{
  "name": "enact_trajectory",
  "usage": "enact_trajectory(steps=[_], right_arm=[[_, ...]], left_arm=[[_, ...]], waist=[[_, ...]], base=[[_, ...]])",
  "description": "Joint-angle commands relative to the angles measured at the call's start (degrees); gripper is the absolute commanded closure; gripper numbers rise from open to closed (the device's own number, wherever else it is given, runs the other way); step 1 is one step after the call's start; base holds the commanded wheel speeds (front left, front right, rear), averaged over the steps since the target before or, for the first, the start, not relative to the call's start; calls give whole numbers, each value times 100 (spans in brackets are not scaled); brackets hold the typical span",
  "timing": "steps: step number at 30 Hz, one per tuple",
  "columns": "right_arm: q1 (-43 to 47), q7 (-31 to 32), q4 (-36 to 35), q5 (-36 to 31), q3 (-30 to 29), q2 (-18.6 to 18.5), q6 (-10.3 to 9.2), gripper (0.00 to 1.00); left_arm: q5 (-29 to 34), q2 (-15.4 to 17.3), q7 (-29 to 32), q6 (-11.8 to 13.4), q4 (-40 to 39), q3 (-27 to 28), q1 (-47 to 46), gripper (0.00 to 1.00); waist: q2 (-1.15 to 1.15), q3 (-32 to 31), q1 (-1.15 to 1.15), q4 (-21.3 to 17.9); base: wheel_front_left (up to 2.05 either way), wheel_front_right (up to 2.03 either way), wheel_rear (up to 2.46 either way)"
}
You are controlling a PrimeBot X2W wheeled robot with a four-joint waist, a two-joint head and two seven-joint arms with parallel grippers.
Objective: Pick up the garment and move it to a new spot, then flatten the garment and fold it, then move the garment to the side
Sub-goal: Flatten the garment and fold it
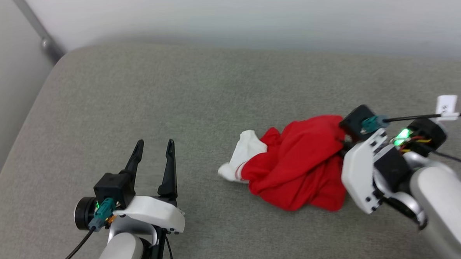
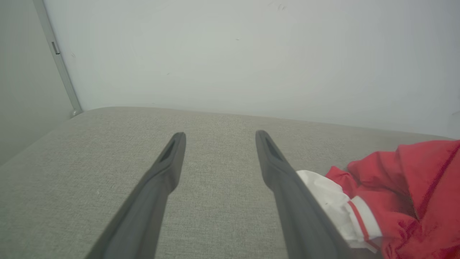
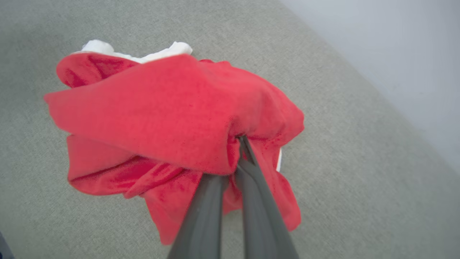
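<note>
Right wrist view catches the right claw (image 3: 241,144) pinched shut on a fold of the shirt (image 3: 161,118), its dark fingers (image 3: 251,187) buried in red cloth. In the head view that grip is hidden behind the white wrist (image 1: 359,174). Head view places the crumpled shirt on the grey cushion (image 1: 136,110) at 4 o'clock, with a white sleeve (image 1: 247,148) poking out at its 9 o'clock. At 7 o'clock the left claw (image 1: 155,142) stands wide open and empty, apart from the shirt. Left wrist view adds the sleeve's red-striped cuff (image 2: 359,219) just beside one finger (image 2: 287,187), and a pale wall (image 2: 251,54) behind the cushion, with a metal strip (image 2: 61,64) at 10 o'clock.
</note>
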Motion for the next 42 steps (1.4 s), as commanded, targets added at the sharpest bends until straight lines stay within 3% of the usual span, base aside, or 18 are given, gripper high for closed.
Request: enact_trajectory(steps=[1,6,10,18,20,21,22,29,36,42], right_arm=[[26,-30,-122,-107,-132,-91,-5,100],[846,79,-683,-434,-936,-96,-5,100],[2012,229,-1129,-702,-1765,167,-5,100],[4144,-40,-1028,-923,-2875,1402,-4,100],[4341,-251,-889,-914,-2936,1702,-4,69],[4368,-390,-844,-928,-2949,1777,-4,18],[4374,-548,-801,-945,-2979,1850,-5,0],[4389,-1029,-1010,-1070,-3222,2023,-4,0],[4261,-898,-1528,-1229,-3641,1903,-5,0],[3759,-642,-1526,-1103,-3964,1684,-4,0]], left_arm=[[40,13,-37,-2,7,18,83,0],[28,20,-33,43,-11,47,294,0],[3,54,-33,63,-17,48,455,0],[-9,121,100,102,-47,-37,677,0],[-19,143,126,115,-65,-45,714,0],[-29,149,142,124,-73,-48,738,0],[-38,155,149,132,-79,-50,764,0],[-64,217,238,198,-168,-65,914,0],[-83,262,272,228,-261,-71,958,0],[-69,231,281,210,-348,-119,793,0]], waist=[[0,-159,-1,-151],[0,-435,-1,-422],[0,-599,-1,-599],[0,-844,-1,-742],[0,-872,-1,-770],[0,-886,-1,-786],[0,-901,-1,-801],[0,-999,-1,-895],[0,-990,-1,-947],[0,-778,-1,-884]], base=[[0,0,0],[0,0,0],[0,0,0],[0,0,0],[0,0,0],[0,0,0],[0,0,0],[0,0,0],[0,0,0],[0,0,0]])
